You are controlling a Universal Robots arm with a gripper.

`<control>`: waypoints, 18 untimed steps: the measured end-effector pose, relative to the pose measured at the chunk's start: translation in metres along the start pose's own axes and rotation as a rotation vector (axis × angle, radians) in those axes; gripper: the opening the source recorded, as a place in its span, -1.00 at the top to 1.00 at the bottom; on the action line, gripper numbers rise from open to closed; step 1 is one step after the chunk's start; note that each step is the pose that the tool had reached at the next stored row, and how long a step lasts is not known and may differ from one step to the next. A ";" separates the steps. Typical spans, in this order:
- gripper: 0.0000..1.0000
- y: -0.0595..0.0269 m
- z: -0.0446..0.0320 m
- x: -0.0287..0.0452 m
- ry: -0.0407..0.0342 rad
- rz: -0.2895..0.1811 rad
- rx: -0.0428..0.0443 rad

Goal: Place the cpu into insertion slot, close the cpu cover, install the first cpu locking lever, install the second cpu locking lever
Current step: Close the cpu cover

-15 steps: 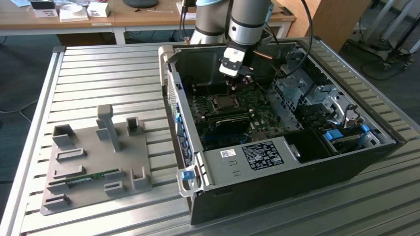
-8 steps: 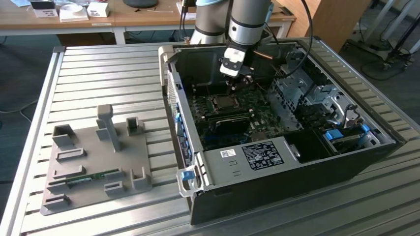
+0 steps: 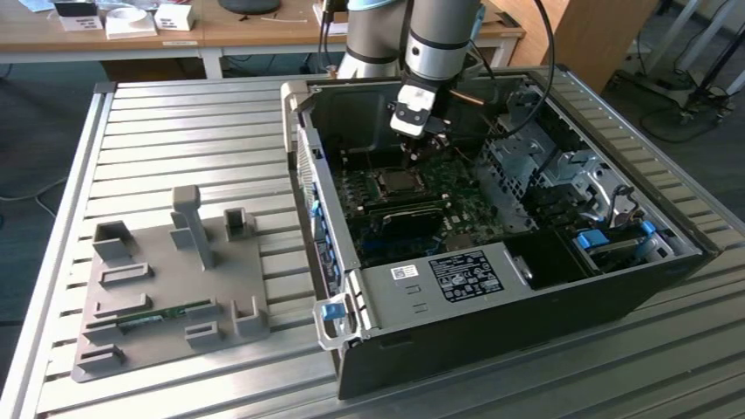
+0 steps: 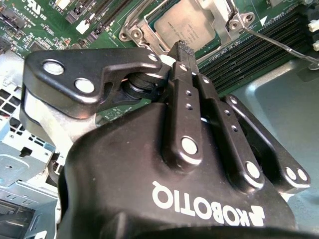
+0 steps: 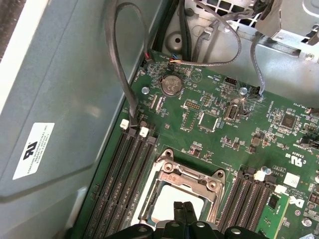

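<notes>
Second wrist view: the cpu (image 4: 192, 22) sits just beyond the closed pincer (image 4: 183, 48)

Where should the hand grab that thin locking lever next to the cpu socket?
Probably by its straight free stretch, from above, straddling it: the locking lever is a thin rod running out from the cpu cover corner over the memory slots.

The arm (image 3: 440, 35) comes down steeply from above the tool (image 3: 411, 144), its grey wrist segment sitting directly over the tool's pale and black body. The tool points downward. In both wrist views its two black fingers (image 4: 185, 94) (image 5: 178, 211) lie pressed together, tips meeting with nothing between them. The linkage bars spread out to either side behind the tips.
</notes>
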State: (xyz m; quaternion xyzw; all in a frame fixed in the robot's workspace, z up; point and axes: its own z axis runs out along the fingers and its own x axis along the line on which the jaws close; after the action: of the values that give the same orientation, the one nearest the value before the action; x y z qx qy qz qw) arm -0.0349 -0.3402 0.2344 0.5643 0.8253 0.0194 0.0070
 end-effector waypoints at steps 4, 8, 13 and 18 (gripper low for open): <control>0.79 0.0000 0.0000 0.0000 0.0002 -0.005 0.0000; 0.79 0.0000 0.0001 0.0000 0.0004 -0.007 0.0000; 0.79 0.0000 0.0001 0.0000 0.0007 -0.016 0.0001; 0.79 0.0000 0.0002 0.0000 0.0016 -0.039 0.0003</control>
State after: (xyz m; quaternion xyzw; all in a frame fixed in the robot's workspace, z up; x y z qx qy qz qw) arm -0.0349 -0.3402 0.2342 0.5482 0.8361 0.0196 0.0066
